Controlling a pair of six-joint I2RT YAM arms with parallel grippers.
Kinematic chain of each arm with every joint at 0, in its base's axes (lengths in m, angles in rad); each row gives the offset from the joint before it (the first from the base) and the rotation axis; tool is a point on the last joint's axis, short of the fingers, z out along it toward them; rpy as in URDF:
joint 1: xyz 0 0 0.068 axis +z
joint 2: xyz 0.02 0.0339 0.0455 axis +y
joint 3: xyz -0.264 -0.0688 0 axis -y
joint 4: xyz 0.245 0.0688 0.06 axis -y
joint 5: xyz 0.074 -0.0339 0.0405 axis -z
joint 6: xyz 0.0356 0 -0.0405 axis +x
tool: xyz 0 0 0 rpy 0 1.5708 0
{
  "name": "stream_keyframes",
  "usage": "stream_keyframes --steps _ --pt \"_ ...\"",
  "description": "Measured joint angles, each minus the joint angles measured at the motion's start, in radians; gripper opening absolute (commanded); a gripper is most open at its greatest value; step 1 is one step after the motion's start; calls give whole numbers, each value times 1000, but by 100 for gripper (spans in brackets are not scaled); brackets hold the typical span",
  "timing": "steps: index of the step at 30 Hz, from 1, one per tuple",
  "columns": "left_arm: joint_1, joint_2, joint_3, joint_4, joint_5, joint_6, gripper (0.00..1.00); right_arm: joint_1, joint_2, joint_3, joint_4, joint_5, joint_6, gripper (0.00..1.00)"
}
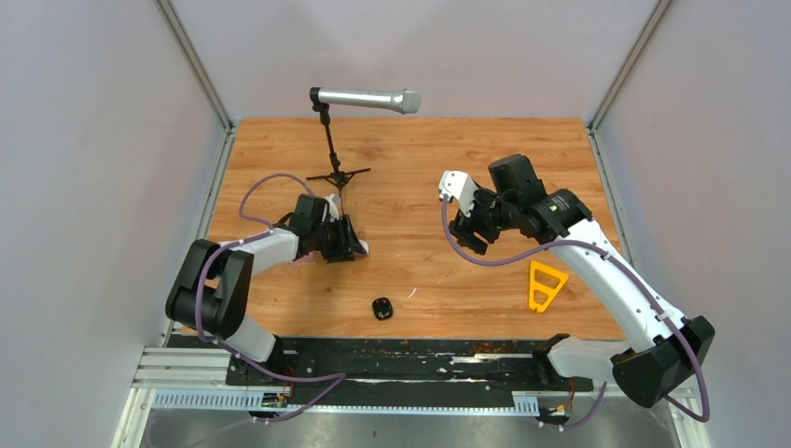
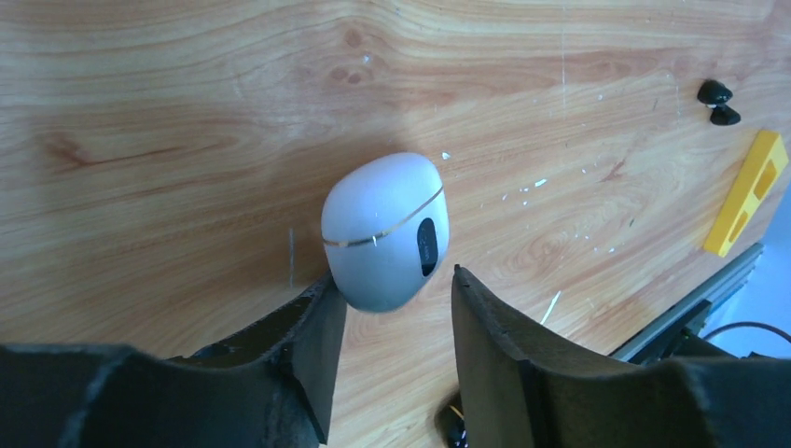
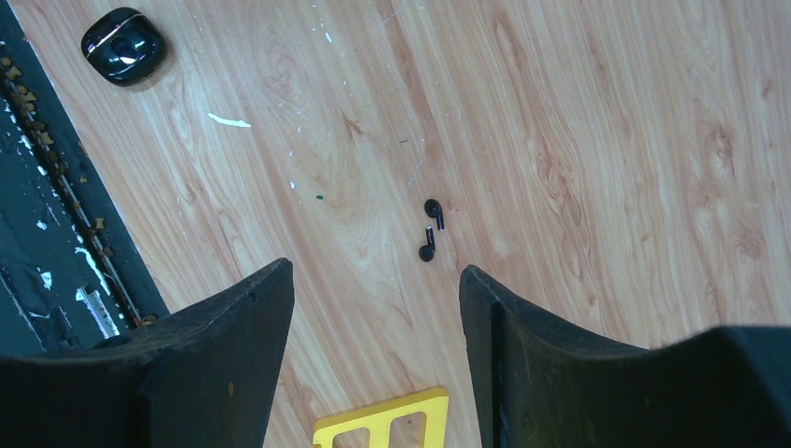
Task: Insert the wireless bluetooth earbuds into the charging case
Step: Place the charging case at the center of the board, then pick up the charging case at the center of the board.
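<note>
The closed white charging case [image 2: 384,231] with a gold band lies on the table; in the top view it [image 1: 362,248] shows only as a white sliver. My left gripper [image 2: 392,277] is open around its near end: the left finger [image 2: 317,322] touches the case, the right finger stands apart. The closed black case [image 1: 382,308] lies near the front edge and also shows in the right wrist view [image 3: 123,44]. Two black earbuds [image 3: 431,229] lie side by side on the wood, ahead of my open, empty right gripper [image 3: 378,275], which hovers above the table. White earbuds are out of view.
A yellow triangular piece [image 1: 546,283] lies at the right front, under the right gripper in the right wrist view [image 3: 382,425]. A microphone on a tripod stand [image 1: 336,173] is behind the left gripper [image 1: 350,239]. A black rail [image 1: 420,355] runs along the near edge.
</note>
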Motion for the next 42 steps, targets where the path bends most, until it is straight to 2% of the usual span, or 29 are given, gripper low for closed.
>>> stream_keyframes --steps 9,16,20,23,25,26,27,28,32,34,36,42 --pt "13 -62 18 -90 -23 35 59 0 0 0 0 0 -8 65" --pt "25 -151 101 -268 -15 144 59 0 0 -11 -1 -17 -46 63" --pt "26 -276 116 -328 -23 229 60 15 0 -44 0 -55 -107 61" --pt "26 -394 116 -352 -43 272 63 69 10 -84 3 -84 -183 55" --pt "27 -466 116 -359 -51 300 66 117 47 -90 3 -113 -253 51" --pt "28 -490 116 -360 -53 312 79 138 70 -90 9 -124 -284 50" --pt "30 -512 116 -362 -53 322 96 167 107 -90 19 -135 -328 50" --pt "32 -529 115 -366 -56 332 99 193 146 -90 29 -144 -366 51" --pt "94 -567 88 -371 -35 332 100 275 305 -91 87 -166 -495 55" --pt "148 -584 66 -372 -11 330 100 303 374 -90 119 -183 -559 63" --pt "193 -606 48 -373 8 321 100 323 428 -85 131 -200 -619 66" --pt "327 -694 2 -372 14 258 100 380 570 -41 131 -219 -826 66"
